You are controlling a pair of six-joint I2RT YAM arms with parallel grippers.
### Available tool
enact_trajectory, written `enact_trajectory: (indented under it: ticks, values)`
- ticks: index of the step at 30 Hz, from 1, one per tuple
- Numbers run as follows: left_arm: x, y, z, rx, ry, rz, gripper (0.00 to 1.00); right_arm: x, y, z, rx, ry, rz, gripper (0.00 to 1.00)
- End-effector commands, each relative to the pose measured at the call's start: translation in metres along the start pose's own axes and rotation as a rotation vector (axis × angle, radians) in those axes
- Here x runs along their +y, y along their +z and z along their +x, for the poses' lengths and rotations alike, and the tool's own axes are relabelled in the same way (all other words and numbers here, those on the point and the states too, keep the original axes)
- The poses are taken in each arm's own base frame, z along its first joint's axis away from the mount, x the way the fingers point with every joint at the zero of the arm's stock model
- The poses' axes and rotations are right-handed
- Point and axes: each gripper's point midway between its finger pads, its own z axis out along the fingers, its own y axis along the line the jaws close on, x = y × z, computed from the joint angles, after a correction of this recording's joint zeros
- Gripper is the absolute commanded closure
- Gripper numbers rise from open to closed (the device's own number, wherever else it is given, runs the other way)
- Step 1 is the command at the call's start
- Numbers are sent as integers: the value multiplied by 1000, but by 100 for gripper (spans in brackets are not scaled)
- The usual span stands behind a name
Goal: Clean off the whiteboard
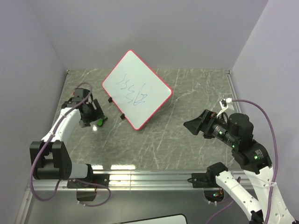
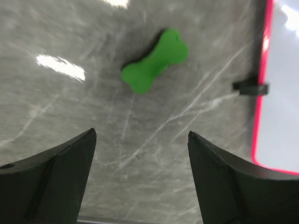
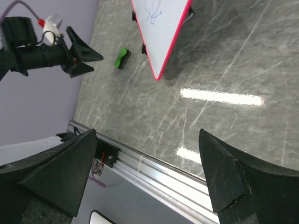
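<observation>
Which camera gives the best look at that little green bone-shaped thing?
The left wrist view: the green eraser sits close below, its whole bone outline clear. The top view shows only a small green speck; the right wrist view shows it small and far off.

One whiteboard (image 1: pixel 137 89), one green eraser (image 2: pixel 155 60), two black clips (image 1: pixel 110 99), two robot arms (image 1: pixel 59 129)
</observation>
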Motion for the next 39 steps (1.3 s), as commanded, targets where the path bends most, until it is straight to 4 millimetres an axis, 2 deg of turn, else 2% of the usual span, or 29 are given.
enact_trajectory:
  ticks: [1, 7, 12, 20, 27, 33, 37, 39]
  values:
    - [-15, 10, 16, 21, 84, 47, 15, -1, 1, 1, 8, -40, 2, 4]
    - [-11, 30, 12, 35, 166, 3, 17, -2, 14, 0, 44, -39, 13, 5]
    - [-11, 49, 8, 51, 225, -33, 18, -2, 17, -3, 62, -52, 24, 6]
    - [-27, 65, -12, 8, 357, -59, 16, -8, 19, 0, 87, -73, 57, 6]
    - [-23, 91, -4, 77, 363, -92, 17, -12, 17, -2, 96, -96, 86, 6]
    - [-20, 102, 9, 113, 348, -90, 19, -17, 18, -2, 97, -114, 109, 6]
    - [-19, 105, 9, 111, 337, -91, 26, -18, 20, -2, 98, -111, 113, 6]
    - [-20, 107, 10, 115, 329, -92, 37, -20, 20, -2, 99, -113, 119, 6]
